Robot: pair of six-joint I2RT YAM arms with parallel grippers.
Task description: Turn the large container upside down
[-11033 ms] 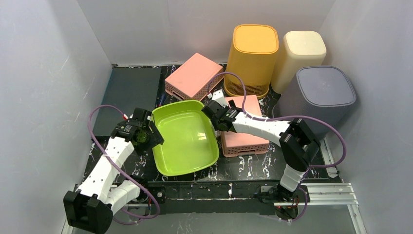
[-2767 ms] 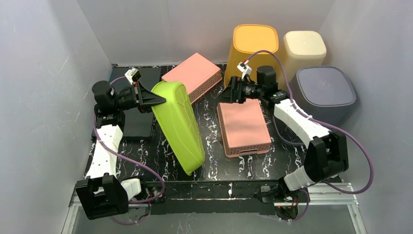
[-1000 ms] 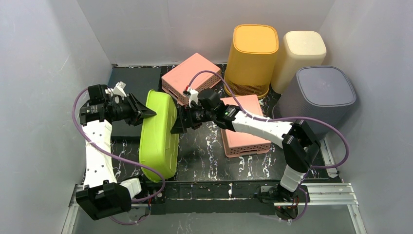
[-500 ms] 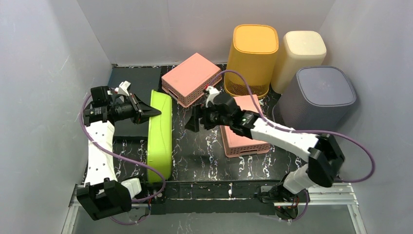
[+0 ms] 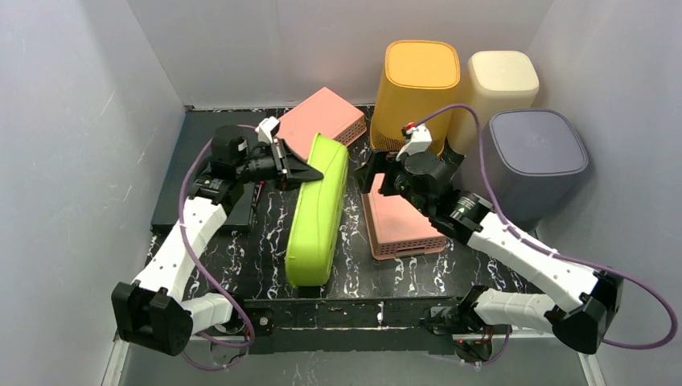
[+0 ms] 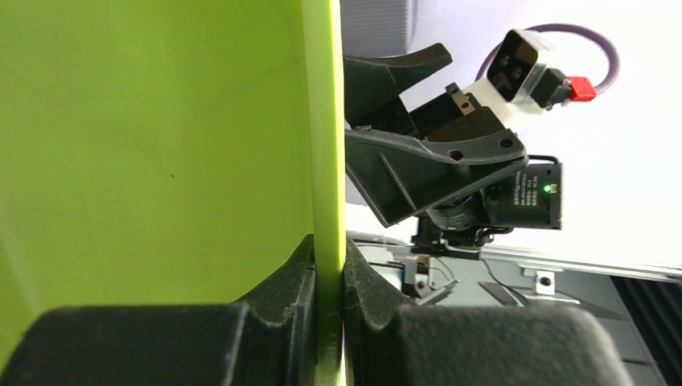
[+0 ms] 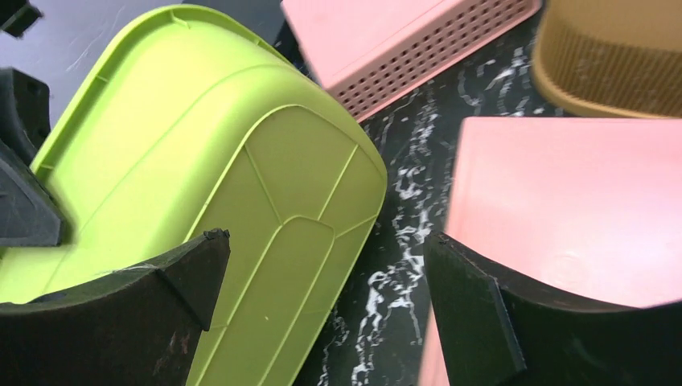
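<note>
The large container (image 5: pixel 315 217) is a lime green tub standing on one long side in the middle of the table. Its ribbed bottom (image 7: pixel 241 185) faces right and its opening faces left. My left gripper (image 5: pixel 310 171) is shut on the tub's rim (image 6: pixel 328 161) at the far end, one finger on each side of it (image 6: pixel 328 249). My right gripper (image 5: pixel 366 178) hovers open just right of the tub's far end, touching nothing. In the right wrist view its fingers (image 7: pixel 323 240) frame the tub's bottom and the table.
A pink basket (image 5: pixel 402 213) lies upside down right of the tub, and another (image 5: pixel 322 121) lies behind it. Orange (image 5: pixel 416 96), cream (image 5: pixel 497 92) and grey (image 5: pixel 531 157) bins stand at the back right. A dark mat (image 5: pixel 205 153) lies at the left.
My left arm has swung the tub from the left side to the middle, its jaws closing on the rim. The right gripper has risen and opened wider.
</note>
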